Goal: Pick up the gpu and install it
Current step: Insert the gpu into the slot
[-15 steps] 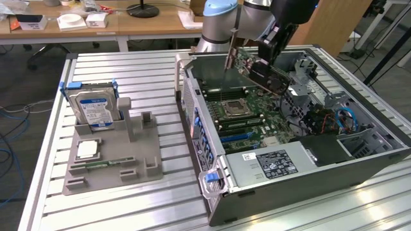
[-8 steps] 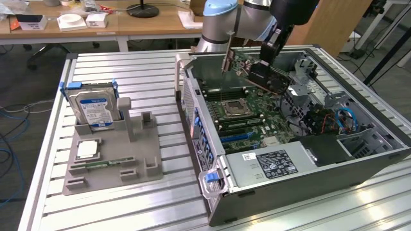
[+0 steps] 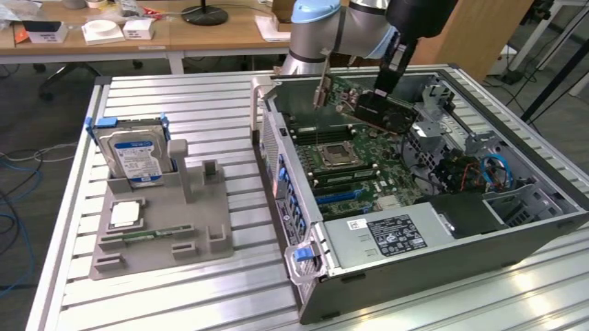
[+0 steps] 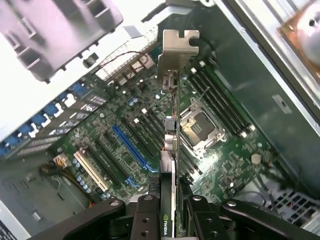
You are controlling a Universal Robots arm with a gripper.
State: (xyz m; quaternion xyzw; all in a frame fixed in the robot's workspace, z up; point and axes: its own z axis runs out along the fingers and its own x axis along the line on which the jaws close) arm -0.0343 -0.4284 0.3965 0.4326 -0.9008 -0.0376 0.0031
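Observation:
The gpu (image 3: 373,105), a green card with a dark face and a metal bracket, hangs tilted over the back part of the open computer case (image 3: 304,276). My gripper (image 3: 390,77) is shut on its upper edge. In the wrist view the gpu (image 4: 170,145) shows edge-on as a narrow strip, its bracket (image 4: 178,50) at the far end, and my gripper (image 4: 170,220) clamps it from both sides. It is held above the motherboard (image 4: 115,115), clear of the blue expansion slot (image 4: 131,147) and the processor socket (image 4: 202,127).
On the exterior view's left a grey holder (image 3: 198,238) carries an upright hard drive (image 3: 136,155), a processor chip (image 3: 126,214) and a memory stick (image 3: 152,234). Inside the case are a power supply (image 3: 391,236) and blue cables (image 3: 497,171). Desks stand behind.

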